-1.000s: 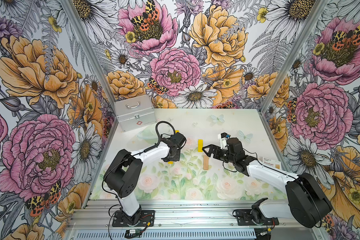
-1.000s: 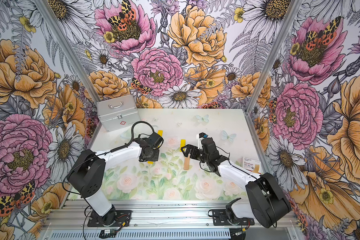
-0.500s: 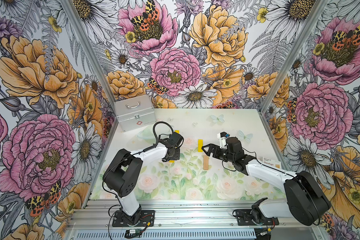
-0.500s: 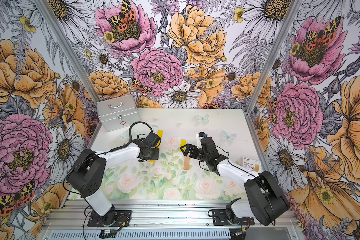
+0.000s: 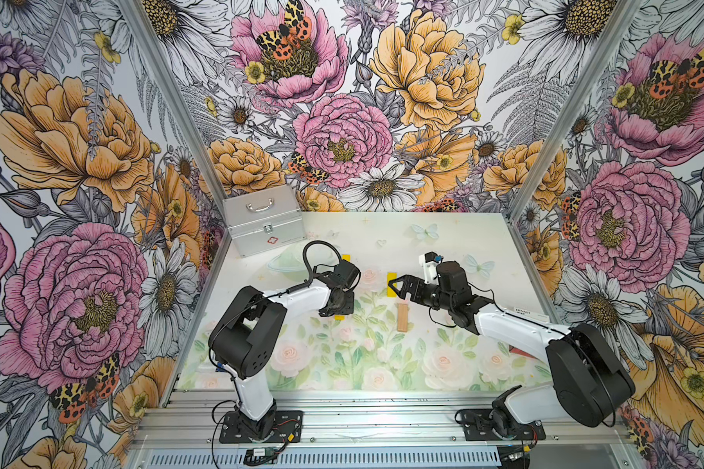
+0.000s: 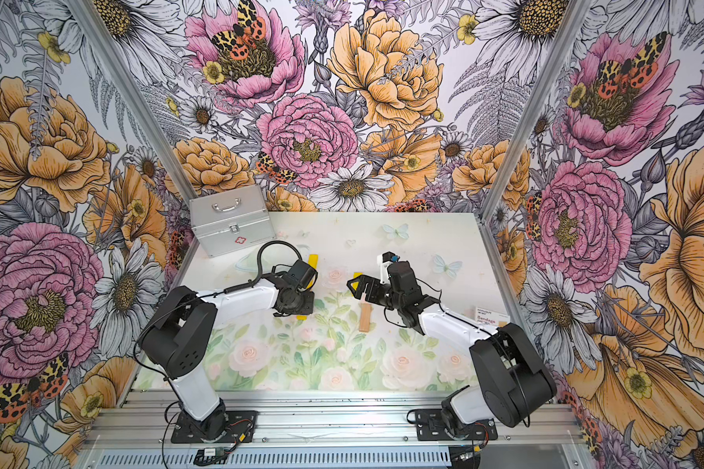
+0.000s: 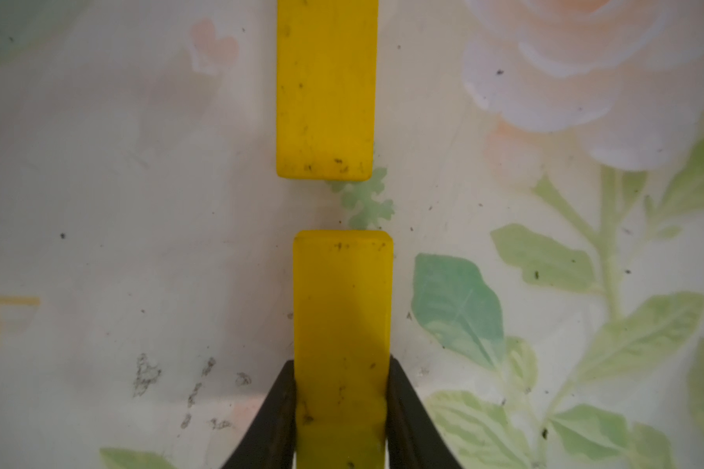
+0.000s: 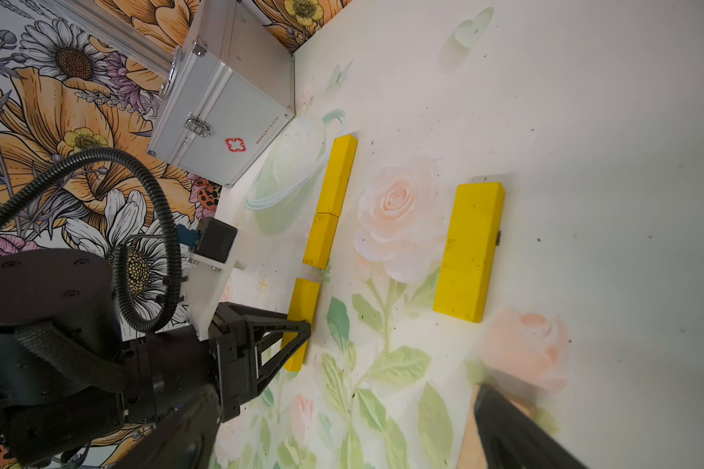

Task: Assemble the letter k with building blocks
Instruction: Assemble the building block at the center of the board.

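In both top views the right gripper has shifted a little left over the last second. The left gripper (image 5: 336, 310) sits low at the near end of the yellow stem (image 6: 313, 260). The right gripper (image 5: 401, 289) hangs wide and empty by a loose yellow block (image 5: 391, 284), with the wooden block (image 5: 402, 323) just beside it. The left wrist view shows narrow fingers (image 7: 279, 410) clamping the held block (image 7: 342, 308), a small gap and slight sideways offset from the next block (image 7: 325, 89). The right wrist view shows two stem blocks touching and the third apart. The stem looks nearly closed; both diagonals are yet to be laid.
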### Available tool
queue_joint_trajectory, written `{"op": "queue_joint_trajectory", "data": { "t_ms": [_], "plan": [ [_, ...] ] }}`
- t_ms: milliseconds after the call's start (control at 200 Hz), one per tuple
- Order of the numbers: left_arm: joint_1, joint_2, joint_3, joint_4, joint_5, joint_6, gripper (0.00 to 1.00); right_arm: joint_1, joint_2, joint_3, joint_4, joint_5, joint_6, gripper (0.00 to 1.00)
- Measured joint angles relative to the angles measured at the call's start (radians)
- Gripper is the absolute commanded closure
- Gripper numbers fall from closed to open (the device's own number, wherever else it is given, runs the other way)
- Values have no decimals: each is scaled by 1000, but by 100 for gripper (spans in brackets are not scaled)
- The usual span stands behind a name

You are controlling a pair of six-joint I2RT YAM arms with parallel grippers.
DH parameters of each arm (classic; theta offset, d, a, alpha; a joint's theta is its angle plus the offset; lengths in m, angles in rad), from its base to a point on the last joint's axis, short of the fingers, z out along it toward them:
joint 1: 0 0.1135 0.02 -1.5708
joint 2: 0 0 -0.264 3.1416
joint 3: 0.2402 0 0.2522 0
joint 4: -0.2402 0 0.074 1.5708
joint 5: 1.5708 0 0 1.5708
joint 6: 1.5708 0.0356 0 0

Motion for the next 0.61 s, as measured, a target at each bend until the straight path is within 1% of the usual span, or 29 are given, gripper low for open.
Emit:
{"op": "queue_joint_trajectory", "data": {
  "t_ms": [290, 605],
  "plan": [
    [15, 12, 0, 16, 11, 0, 82, 49, 56, 15, 35, -3, 26, 1],
    [31, 15, 0, 19, 25, 1, 82, 56, 61, 15, 48, -3, 29, 1]
  ]
}}
